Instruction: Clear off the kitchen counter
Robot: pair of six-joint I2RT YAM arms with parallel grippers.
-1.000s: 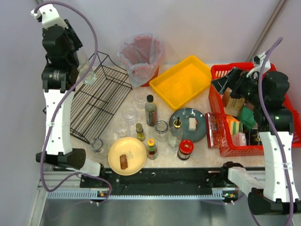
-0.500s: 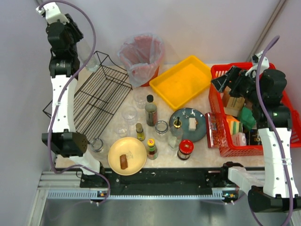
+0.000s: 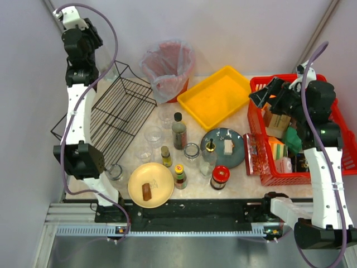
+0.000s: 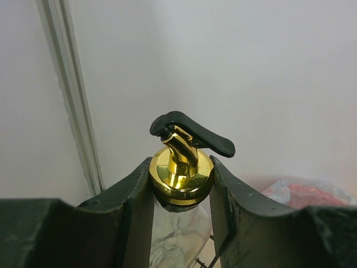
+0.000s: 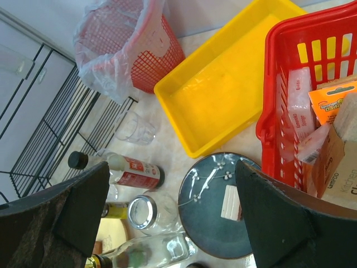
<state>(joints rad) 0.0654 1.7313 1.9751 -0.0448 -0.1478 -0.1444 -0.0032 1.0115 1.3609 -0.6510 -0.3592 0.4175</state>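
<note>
My left gripper [image 4: 181,167] is shut on the neck of a clear glass bottle [image 4: 179,234], just under its gold pourer cap [image 4: 182,170] with a black lever. In the top view this gripper [image 3: 96,60] is held high at the far left, above the back corner of the black wire rack [image 3: 117,117]. My right gripper [image 3: 265,95] stands open and empty over the left rim of the red basket [image 3: 262,167]; in its wrist view the gripper [image 5: 172,167] hangs above the blue plate [image 5: 212,218]. The kitchen counter [image 3: 195,184] carries several items.
On the counter stand a yellow tray [image 3: 220,97], a red bin lined with a plastic bag [image 3: 167,67], a yellow plate [image 3: 152,184] with brown food, a red-lidded jar [image 3: 220,177], several small bottles, an open glass jar [image 5: 139,211] and clear glasses. The red basket holds packets.
The left arm has swung slightly down and back toward the far left corner with the bottle in its grip. The right gripper has barely moved and stays open.
</note>
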